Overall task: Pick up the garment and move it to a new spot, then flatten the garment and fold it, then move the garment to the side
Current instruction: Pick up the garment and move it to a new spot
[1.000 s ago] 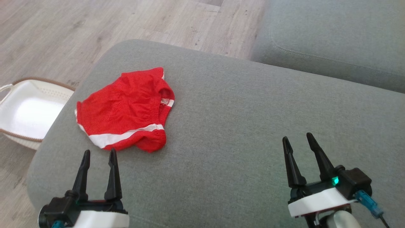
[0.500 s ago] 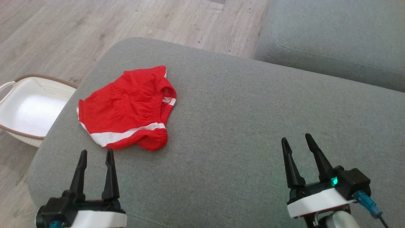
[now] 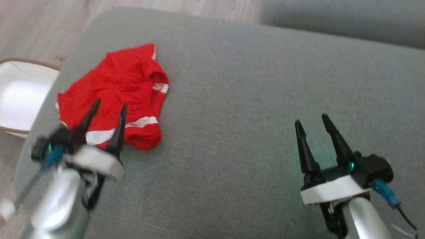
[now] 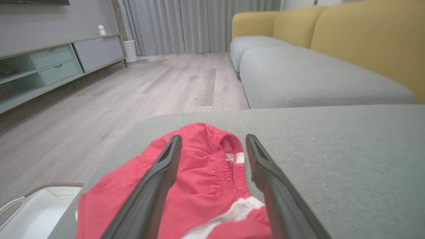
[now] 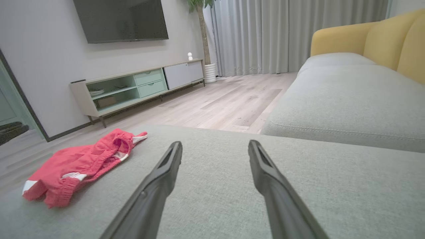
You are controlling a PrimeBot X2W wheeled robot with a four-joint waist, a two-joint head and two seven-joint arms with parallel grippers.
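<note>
- Red garment (image 3: 126, 86) with white stripes lies crumpled at the upper left of the head view, on the grey cushion (image 3: 239, 99), near its left edge.
- left gripper (image 3: 111, 103) is at lower left of the head view, jaws spread wide with nothing pinched; its tips overlap the garment's lower part in the frame.
- Head view is motion-blurred there, so I can't tell if the tips touch the cloth; possibly just above it.
- Left wrist view: the two dark fingers (image 4: 156, 186) frame the garment's elastic waistband, with a white stripe at bottom centre.
- right gripper (image 3: 311, 119) is at lower right of the head view, jaws spread and empty, over bare cushion, well apart from the garment.
- Right wrist view: garment sits at lower left, and the fingers point at bare grey fabric.
- white basket (image 3: 16, 96) with a brown rim is at the left edge of the head view, on the wood floor (image 3: 40, 20), just beside the cushion.
- second grey seat (image 3: 348, 20) is at upper right of the head view; the wrist views show its yellow backrest (image 4: 365, 43).
</note>
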